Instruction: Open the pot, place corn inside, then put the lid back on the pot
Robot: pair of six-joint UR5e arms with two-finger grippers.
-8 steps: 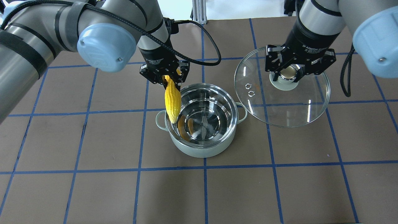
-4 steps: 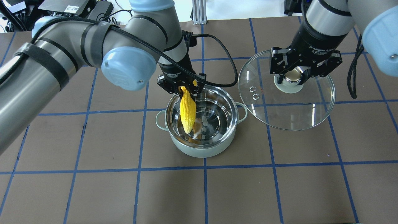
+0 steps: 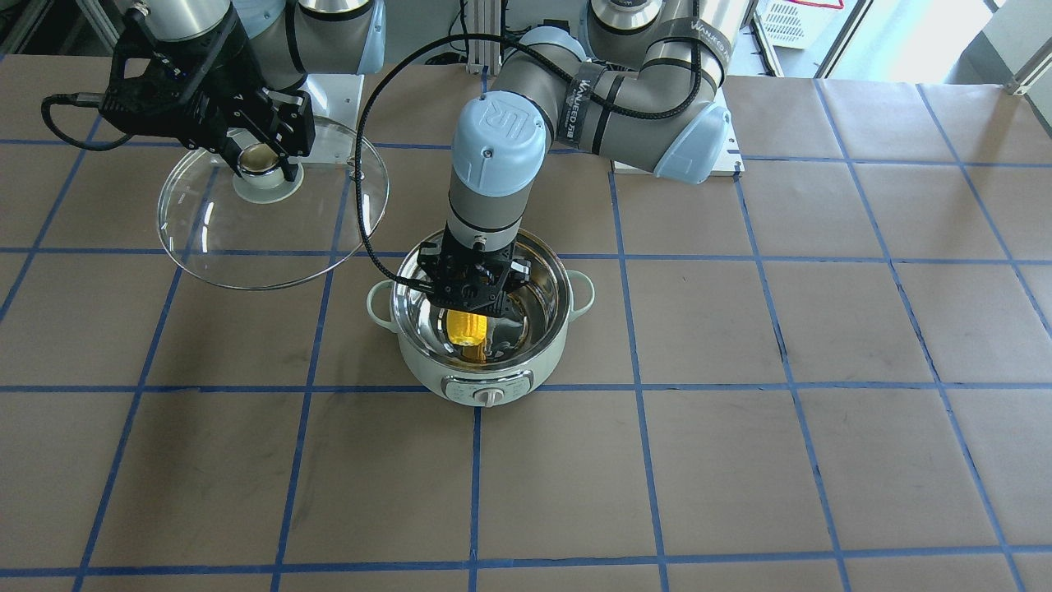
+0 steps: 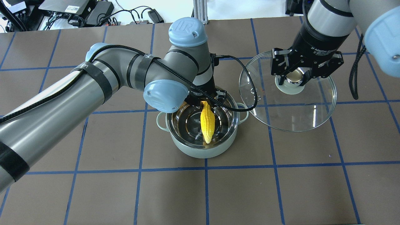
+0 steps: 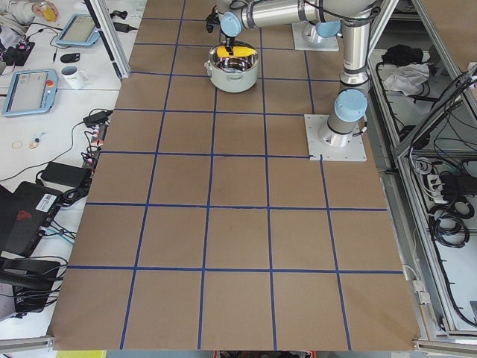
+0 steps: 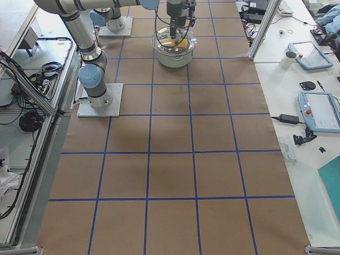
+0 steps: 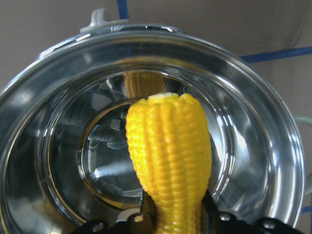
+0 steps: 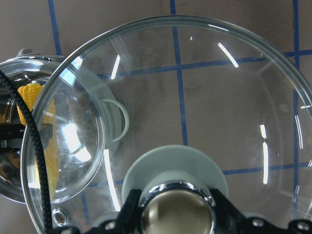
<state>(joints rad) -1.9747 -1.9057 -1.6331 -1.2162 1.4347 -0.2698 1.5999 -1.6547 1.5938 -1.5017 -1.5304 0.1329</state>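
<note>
Bright even light, glare inside pot (image 7: 48, 146)

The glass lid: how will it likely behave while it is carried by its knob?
Probably stiff: the lid shows no sag though the right gripper holds only its knob. Likely fragile, being clear glass. Being wide, it could swing or tilt easily.

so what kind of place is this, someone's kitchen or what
Most likely a robotics lab or data-collection cell, not a kitchen: arm bases bolted to a table gridded with blue tape, and teach pendants lying on a side bench.
</note>
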